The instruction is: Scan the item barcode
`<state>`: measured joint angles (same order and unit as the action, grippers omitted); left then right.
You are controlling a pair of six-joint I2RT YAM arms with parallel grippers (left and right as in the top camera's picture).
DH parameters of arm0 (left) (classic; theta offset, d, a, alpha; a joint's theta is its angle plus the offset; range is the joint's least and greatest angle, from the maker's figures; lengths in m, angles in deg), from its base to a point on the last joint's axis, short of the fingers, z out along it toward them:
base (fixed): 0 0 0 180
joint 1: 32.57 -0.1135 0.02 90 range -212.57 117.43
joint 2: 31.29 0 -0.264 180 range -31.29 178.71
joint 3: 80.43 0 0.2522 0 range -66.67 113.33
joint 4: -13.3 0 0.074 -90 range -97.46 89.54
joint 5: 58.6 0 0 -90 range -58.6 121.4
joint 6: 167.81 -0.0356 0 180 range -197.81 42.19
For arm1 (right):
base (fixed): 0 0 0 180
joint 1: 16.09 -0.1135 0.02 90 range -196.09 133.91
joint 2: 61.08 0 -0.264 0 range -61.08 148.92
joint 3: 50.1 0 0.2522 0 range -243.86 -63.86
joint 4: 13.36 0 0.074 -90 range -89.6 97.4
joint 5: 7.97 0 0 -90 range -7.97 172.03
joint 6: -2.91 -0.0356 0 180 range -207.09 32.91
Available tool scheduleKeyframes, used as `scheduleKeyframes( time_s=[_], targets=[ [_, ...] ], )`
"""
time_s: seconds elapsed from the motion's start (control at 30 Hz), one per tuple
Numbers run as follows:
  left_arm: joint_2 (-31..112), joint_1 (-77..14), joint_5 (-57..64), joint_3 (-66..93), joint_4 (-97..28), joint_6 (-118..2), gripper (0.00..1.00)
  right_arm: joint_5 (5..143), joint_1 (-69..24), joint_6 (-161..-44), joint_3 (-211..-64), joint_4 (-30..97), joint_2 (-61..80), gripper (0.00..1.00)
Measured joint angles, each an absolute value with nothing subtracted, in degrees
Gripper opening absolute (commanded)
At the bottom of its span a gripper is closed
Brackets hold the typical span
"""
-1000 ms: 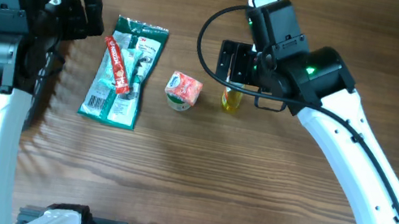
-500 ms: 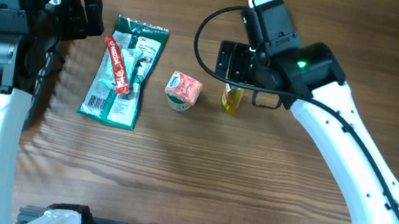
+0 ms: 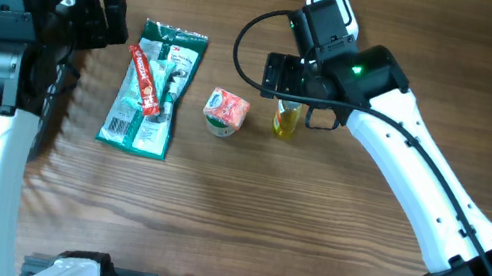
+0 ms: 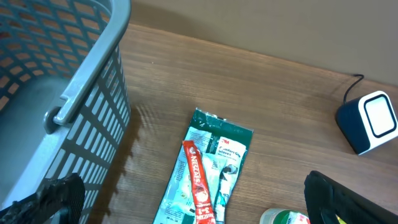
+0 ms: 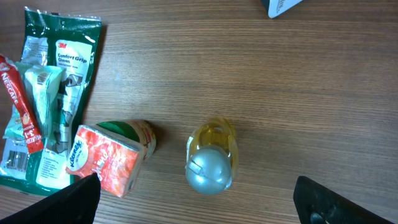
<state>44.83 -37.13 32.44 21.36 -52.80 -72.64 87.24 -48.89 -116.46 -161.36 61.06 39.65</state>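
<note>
1. Since the earlier overhead frame the right arm is seen to have lowered its gripper a little. The left arm and everything on the table (image 3: 242,219) are unmoved.
2. Nearest, the right gripper (image 5: 196,186) is held above the bottle (image 5: 211,155), its jaws spread wide and nothing held between them.
3. The bottle, yellow with a silver cap, stands upright on the table. From the gripper's place over it, it is judged to be the item to be scanned.
4. A small tissue pack (image 5: 112,158) lies just beside the bottle, apart from it.
5. Farther left, a green packet (image 3: 154,86) lies flat, with a red sachet (image 3: 144,79) laid on top.
6. The left gripper (image 4: 189,186) is kept wide and empty, between the green packet and the basket (image 4: 74,93).
7. Farthest off, the scanner (image 4: 370,121) is set at the back of the table, well apart from the bottle.
8. The bottle could be tipped if one finger is brought down on its cap or shoulder instead of beside it.
9. The tissue pack could be nudged if the jaws are lowered off-centre.
10. A round, smooth body could be turned or dropped if it is gripped too lightly.
11. No barcode is seen on the bottle in these views, so it may be presented facing away from the scanner and go unread.
</note>
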Motion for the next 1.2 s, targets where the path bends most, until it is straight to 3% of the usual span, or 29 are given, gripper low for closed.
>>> scheduleKeyframes(
  time_s=[1.2],
  targets=[
    [44.83, -37.13, 32.44, 21.36, -52.8, -72.62, 1.0, 88.53, -48.49, -112.28, -166.45, 62.99, 37.97, 1.0]
  ],
)
